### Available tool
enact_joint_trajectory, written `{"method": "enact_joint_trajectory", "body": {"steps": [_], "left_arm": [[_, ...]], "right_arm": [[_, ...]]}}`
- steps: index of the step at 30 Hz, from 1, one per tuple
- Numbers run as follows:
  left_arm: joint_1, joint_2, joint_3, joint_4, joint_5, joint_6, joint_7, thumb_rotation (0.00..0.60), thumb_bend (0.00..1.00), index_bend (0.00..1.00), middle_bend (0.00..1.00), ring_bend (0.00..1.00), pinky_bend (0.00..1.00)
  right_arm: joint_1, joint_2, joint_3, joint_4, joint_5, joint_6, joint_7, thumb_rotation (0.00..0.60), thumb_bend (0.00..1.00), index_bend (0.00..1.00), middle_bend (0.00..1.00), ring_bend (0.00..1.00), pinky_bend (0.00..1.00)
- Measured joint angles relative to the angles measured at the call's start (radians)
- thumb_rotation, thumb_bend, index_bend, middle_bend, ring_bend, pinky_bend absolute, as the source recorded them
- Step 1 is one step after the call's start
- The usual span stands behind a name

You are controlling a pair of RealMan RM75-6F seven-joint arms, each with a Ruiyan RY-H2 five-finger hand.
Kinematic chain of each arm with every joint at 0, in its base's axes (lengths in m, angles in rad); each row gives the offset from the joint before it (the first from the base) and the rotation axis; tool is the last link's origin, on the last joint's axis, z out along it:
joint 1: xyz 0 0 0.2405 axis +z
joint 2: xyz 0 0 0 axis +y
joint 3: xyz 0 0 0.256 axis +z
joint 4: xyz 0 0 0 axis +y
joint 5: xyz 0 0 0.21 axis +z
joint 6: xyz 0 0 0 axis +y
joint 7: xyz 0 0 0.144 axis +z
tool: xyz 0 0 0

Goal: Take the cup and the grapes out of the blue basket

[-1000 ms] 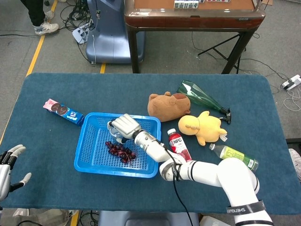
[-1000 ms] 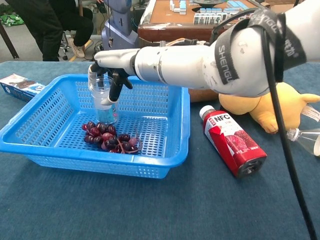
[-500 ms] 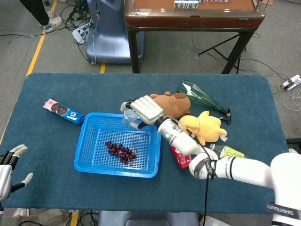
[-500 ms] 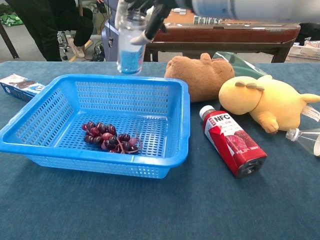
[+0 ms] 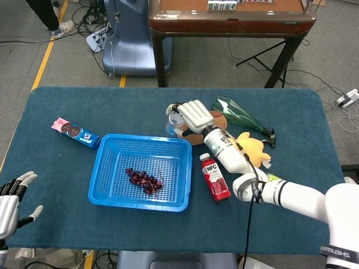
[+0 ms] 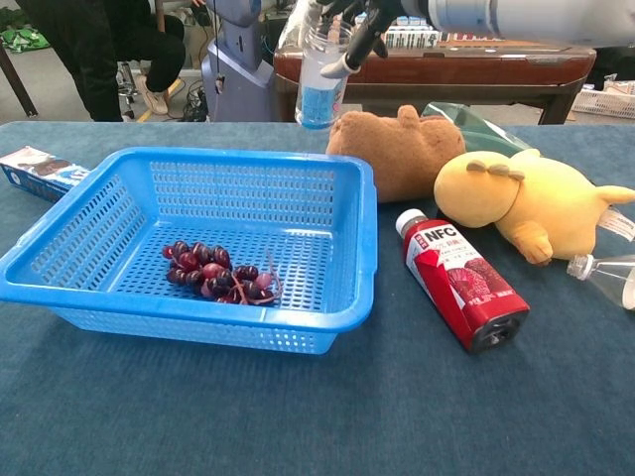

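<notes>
While the right hand [image 5: 193, 115] is gripping the clear plastic cup with the blue band [image 6: 319, 74] in the air beyond the far right corner of the blue perforated plastic basket [image 6: 359, 248], the cup is hanging just left of the brown plush toy [image 6: 397, 151]. Setting it down there is risking a bump against the soft plush. The bunch of dark red grapes [image 6: 220, 273] is lying in the basket, and the left hand [image 5: 11, 202] is hovering unclenched and empty near the table's near left edge.

Grapes [image 6: 220, 275] in basket [image 6: 359, 260]; cup [image 6: 319, 77] raised behind it; bottle [image 6: 459, 279] right.
</notes>
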Motion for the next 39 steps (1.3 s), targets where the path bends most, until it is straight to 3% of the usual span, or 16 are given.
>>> {"method": "enact_joint_trajectory", "body": {"steps": [11,16,22,31,39], "left_arm": [[0.011,0.006,0.002,0.014,-0.012,0.007,-0.02,0.6,0.24,0.23,0.19,0.2,0.23],[0.017,0.011,0.002,0.016,-0.013,0.014,-0.028,0.6,0.24,0.23,0.19,0.2,0.23],[0.022,0.014,0.003,0.02,-0.016,0.017,-0.035,0.6,0.24,0.23,0.19,0.2,0.23],[0.017,0.014,0.001,0.016,-0.008,0.014,-0.031,0.6,0.24,0.23,0.19,0.2,0.23],[-0.002,0.018,-0.003,0.013,0.015,-0.002,-0.031,0.6,0.24,0.24,0.19,0.2,0.23]], "right_arm": [[0.109,-0.194,0.016,0.249,0.044,-0.092,0.015,0.6,0.36,0.44,0.35,0.37,0.59],[0.136,-0.236,0.01,0.313,0.08,-0.128,-0.006,0.6,0.36,0.34,0.31,0.32,0.54],[0.162,-0.266,0.002,0.372,0.138,-0.177,-0.033,0.6,0.36,0.13,0.22,0.23,0.43],[0.152,-0.23,0.007,0.324,0.134,-0.167,-0.024,0.6,0.36,0.08,0.19,0.19,0.38],[0.076,-0.094,0.007,0.137,0.067,-0.075,-0.006,0.6,0.36,0.08,0.2,0.19,0.38]]}}
